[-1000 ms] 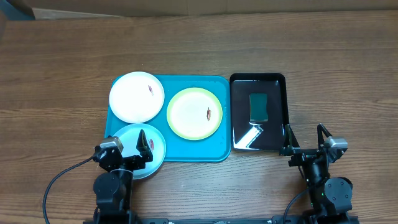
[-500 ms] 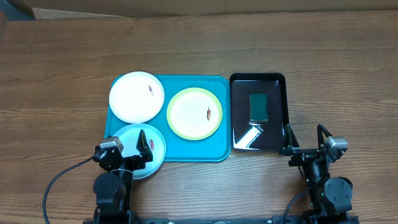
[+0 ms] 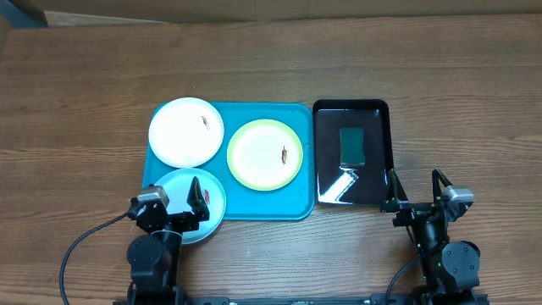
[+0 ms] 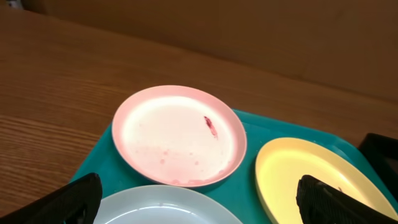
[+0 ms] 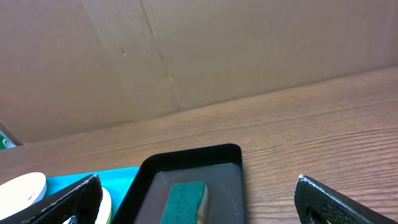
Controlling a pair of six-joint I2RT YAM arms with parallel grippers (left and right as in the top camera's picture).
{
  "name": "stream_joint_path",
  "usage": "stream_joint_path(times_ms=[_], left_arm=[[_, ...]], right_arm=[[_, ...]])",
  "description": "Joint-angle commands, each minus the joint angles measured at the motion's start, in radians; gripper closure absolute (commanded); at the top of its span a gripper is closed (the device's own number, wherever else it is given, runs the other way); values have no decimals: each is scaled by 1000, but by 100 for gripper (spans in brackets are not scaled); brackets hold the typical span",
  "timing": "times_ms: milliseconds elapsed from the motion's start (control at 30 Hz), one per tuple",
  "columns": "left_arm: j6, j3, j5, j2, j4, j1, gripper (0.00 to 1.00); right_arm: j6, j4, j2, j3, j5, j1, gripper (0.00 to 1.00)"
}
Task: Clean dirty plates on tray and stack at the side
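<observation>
Left hand sits low at lower left of the overhead view. Its fingers are spread wide and hold nothing. It hangs over the blue plate, and both fingertips frame that plate in the left wrist view.

The blue plate lies at the lower-left corner of the tray and overhangs its lower edge. The white plate sits upper left on the tray, overlapping the tray's left rim, with a red-brown smear near its upper right. The green-rim plate lies mid-tray, just right of the white one, smear right of centre.

The tray's right rim is just beside the black tray, which holds the sponge. Counter runs wide left of the tray, above it, and right of the black tray.

Right hand is at lower right, just below the black tray's corner. Its fingers are wide apart and hold nothing.
</observation>
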Motion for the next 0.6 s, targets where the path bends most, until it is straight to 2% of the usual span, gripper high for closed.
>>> stream_joint_path(times_ms=[0,167,300,400,567], left_arm=[[23,69,70,3,-34,-6,0],[81,301,69,36,-248,-6,0],[125,533,73,153,-408,-6,0],[133,737,150,307,-541,-6,0],[150,1152,296,661,-904,-6,0]], right_arm=[[-4,5,-3,-10,-5,-4,0],[-4,5,-3,-10,-5,-4,0],[-4,5,-3,-10,-5,-4,0],[-4,5,-3,-10,-5,-4,0],[-4,5,-3,-10,-5,-4,0]])
